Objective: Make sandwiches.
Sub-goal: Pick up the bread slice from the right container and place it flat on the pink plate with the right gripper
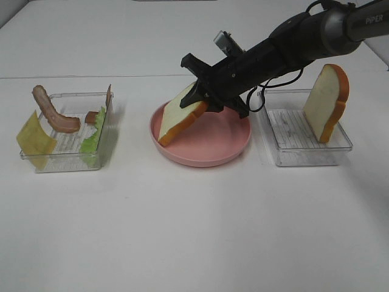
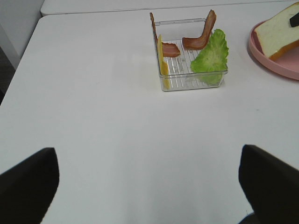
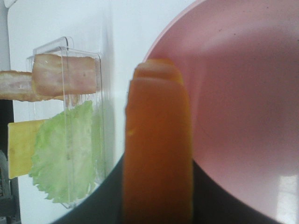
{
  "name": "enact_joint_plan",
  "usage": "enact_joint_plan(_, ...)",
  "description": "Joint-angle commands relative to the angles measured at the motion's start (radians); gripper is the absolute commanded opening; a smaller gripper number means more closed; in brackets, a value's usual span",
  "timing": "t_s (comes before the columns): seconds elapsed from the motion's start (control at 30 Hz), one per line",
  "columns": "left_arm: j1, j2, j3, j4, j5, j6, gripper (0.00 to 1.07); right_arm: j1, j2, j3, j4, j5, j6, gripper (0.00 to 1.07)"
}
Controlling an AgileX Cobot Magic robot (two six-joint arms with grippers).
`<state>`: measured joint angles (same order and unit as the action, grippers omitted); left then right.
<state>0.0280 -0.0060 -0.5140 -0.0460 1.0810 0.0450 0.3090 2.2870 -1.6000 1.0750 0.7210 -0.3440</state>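
Right gripper (image 1: 203, 100): jaws closed on the far, upper edge of the held bread slice (image 1: 176, 118); the right arm (image 1: 292, 42) reaches across from the right to the centre of the table (image 1: 194, 231).
Held bread slice: tilted, white face up and toward the left; orange-brown crust clamped between the dark jaws, seen edge-on in the right wrist view (image 3: 159, 149); its near, lower corner touches the floor of the pink plate (image 1: 200, 159); the rest stands clear of the plate.
Left gripper (image 2: 149, 179): jaws wide open; nothing between the fingers (image 2: 28, 182); it hangs over bare table, well apart from the left tray (image 2: 187, 84).
Second bread slice (image 1: 325, 100): upright in the right tray (image 1: 307, 157), at its far right corner; apart from both grippers.
Left tray contents: bacon strips (image 1: 55, 112), one curved over the far left rim; cheese square (image 1: 33, 140) leaning on the left wall; lettuce leaf (image 1: 94, 140) against the right wall.
Pink plate position: centre of the table, between the two trays.
Lettering (image 1: 374, 19): "PIPER", white capitals on the grey upper link of the right arm.
Tray floors: ruled printing visible; too small to read.
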Motion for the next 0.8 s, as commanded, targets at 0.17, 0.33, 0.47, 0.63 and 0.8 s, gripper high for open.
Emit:
enact_joint_plan(0.17,0.0,-0.012,0.0,0.0,-0.005,-0.005,1.0,-0.002,0.009,-0.01,-0.116,0.004,0.047,0.0)
enact_joint_plan(0.33,0.0,-0.012,0.0,0.0,-0.005,-0.005,1.0,-0.002,0.006,-0.01,-0.118,0.003,0.062,0.0)
enact_joint_plan(0.47,0.0,-0.012,0.0,0.0,-0.005,-0.005,1.0,-0.002,0.006,-0.01,-0.131,0.012,0.066,0.29)
enact_joint_plan(0.63,0.0,-0.012,0.0,0.0,-0.005,-0.005,1.0,-0.002,-0.01,-0.01,-0.17,0.028,0.077,0.72)
enact_joint_plan(0.8,0.0,-0.012,0.0,0.0,-0.005,-0.005,1.0,-0.002,-0.041,-0.01,-0.265,0.025,0.146,0.76)
